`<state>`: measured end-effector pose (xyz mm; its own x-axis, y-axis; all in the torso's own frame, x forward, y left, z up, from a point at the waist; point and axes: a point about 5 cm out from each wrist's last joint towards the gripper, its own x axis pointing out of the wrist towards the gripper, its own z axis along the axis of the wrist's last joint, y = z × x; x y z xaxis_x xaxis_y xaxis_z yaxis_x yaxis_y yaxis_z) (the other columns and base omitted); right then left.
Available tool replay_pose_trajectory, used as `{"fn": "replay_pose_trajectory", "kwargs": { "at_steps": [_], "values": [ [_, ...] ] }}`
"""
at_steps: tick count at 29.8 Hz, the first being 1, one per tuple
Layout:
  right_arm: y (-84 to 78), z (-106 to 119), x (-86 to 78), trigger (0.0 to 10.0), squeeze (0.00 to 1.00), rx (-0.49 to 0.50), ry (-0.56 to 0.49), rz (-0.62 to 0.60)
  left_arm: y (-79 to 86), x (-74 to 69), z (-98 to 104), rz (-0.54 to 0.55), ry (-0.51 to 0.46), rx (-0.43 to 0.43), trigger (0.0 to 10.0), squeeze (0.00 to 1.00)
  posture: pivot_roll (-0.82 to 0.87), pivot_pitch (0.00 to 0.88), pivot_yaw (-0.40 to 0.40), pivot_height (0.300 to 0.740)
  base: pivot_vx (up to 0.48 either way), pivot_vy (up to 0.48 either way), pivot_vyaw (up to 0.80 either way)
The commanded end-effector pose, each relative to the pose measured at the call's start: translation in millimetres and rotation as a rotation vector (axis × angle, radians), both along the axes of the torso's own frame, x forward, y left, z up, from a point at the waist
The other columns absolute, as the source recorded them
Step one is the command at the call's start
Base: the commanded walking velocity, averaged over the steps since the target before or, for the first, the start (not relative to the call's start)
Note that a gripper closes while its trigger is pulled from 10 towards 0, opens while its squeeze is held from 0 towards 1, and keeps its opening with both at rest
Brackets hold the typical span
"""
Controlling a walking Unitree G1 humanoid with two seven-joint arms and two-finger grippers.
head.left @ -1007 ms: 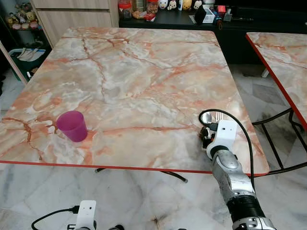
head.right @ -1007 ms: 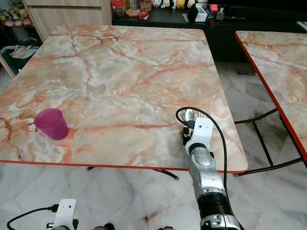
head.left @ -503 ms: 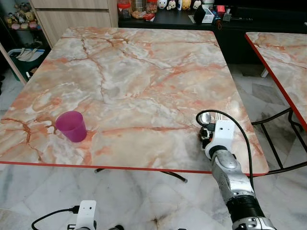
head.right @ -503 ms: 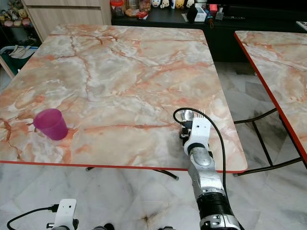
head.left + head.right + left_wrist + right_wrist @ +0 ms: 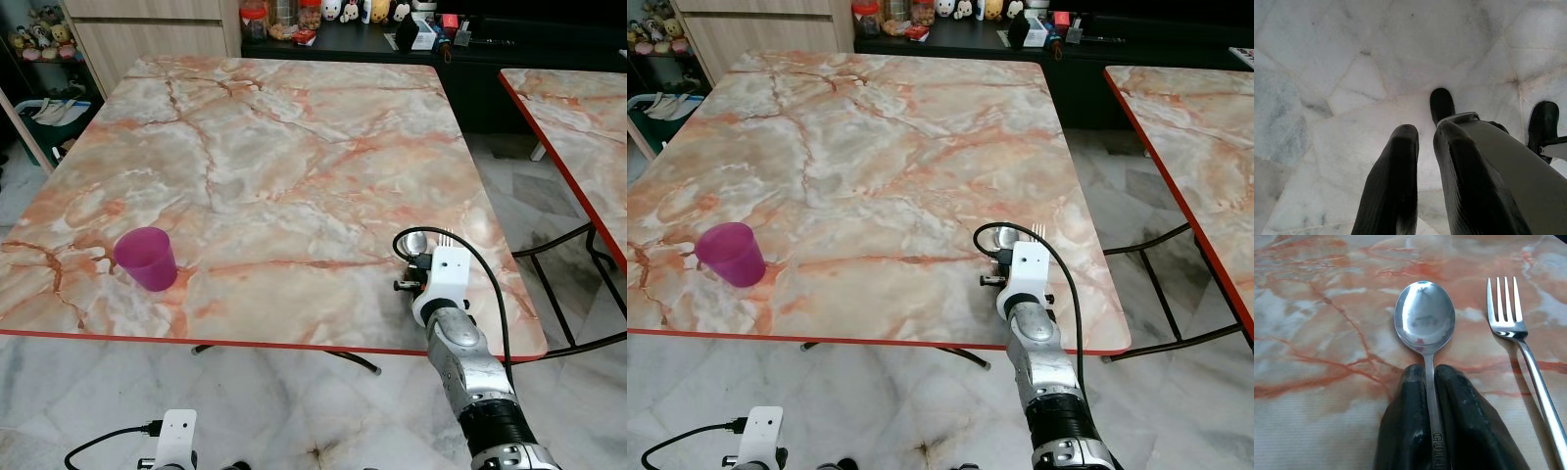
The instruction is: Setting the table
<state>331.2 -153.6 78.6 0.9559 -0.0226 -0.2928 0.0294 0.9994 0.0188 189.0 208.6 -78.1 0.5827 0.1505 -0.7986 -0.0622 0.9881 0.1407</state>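
On the orange marble table (image 5: 294,147), near its front right corner, a steel spoon (image 5: 1424,318) lies bowl-up with my right gripper (image 5: 1429,369) shut on its handle. A steel fork (image 5: 1508,318) lies on the tabletop just beside the spoon, parallel to it and untouched. Both show past the white wrist as the spoon (image 5: 416,242) and the fork (image 5: 446,238). A purple plastic cup (image 5: 147,258) stands upright near the front left edge, far from the gripper. My left gripper (image 5: 1422,132) hangs idle over the floor, fingers together.
A second marble table (image 5: 578,127) stands to the right across a narrow gap with metal legs (image 5: 568,245). A dark sideboard (image 5: 343,34) with jars and toys runs along the back. Wooden cabinets (image 5: 147,34) stand at the back left. White marble floor (image 5: 294,411) lies below.
My right wrist has shifted slightly to the left along the front right of the table, carrying the spoon with it. The fork and cup have stayed put.
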Motion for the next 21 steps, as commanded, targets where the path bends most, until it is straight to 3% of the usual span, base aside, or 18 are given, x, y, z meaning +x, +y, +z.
{"fn": "replay_pose_trajectory", "kwargs": {
  "at_steps": [1,15,16,19,21],
  "values": [
    [11.8,-11.8,-5.0,0.0,0.00,-0.002,0.053,0.054,1.1,-6.4,-3.4,-0.001,0.034,-0.003,10.0,0.00,-0.03,0.106,-0.040,0.740,0.000,0.000,0.00],
    [29.8,4.5,-1.0,0.0,0.00,0.000,-0.043,0.129,-1.0,-5.6,-3.4,-0.010,0.037,-0.004,10.0,0.00,-0.04,0.091,-0.041,0.740,0.000,0.000,0.00],
    [33.3,28.0,5.7,10.0,0.00,-0.004,-0.157,0.147,-1.1,-4.4,-2.8,-0.014,0.035,-0.001,10.0,0.00,-0.04,0.097,-0.039,0.740,0.000,0.000,0.00],
    [32.7,40.6,9.5,10.0,0.00,-0.008,-0.206,0.139,-1.0,-2.9,-2.1,-0.019,0.033,0.004,10.0,0.00,-0.04,0.107,-0.039,0.740,0.000,0.000,0.00],
    [31.9,52.4,12.9,10.0,0.00,-0.069,-0.250,0.148,-0.3,-1.8,-1.5,-0.006,0.029,0.007,10.0,0.00,-0.05,0.126,-0.040,0.740,0.000,0.000,0.00]
  ]
}}
